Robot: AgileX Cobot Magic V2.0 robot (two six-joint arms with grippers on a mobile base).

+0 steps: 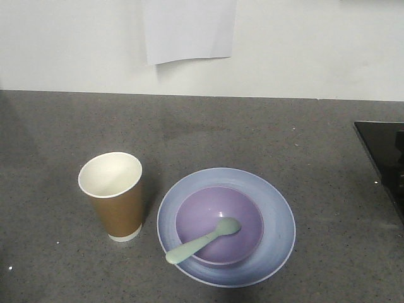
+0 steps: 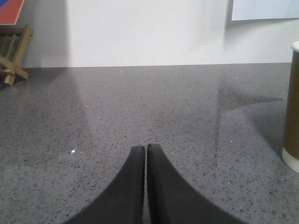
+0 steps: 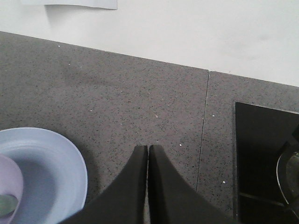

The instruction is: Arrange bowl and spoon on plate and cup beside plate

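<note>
One spoon [image 1: 203, 239], one bowl [image 1: 219, 224], one plate [image 1: 278, 218], one cup [image 1: 113, 196] on my tabletop [image 1: 265, 132].
Lower centre: spoon's scoop in the bowl, handle over its rim, bowl on plate; cup upright just left. Left pincer [image 2: 145, 148] and right pincer [image 3: 148, 147] both closed, empty, over bare tabletop.

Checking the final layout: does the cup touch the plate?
Apart. The front-facing view shows a strip of bare counter between the cup base and the plate rim.
</note>
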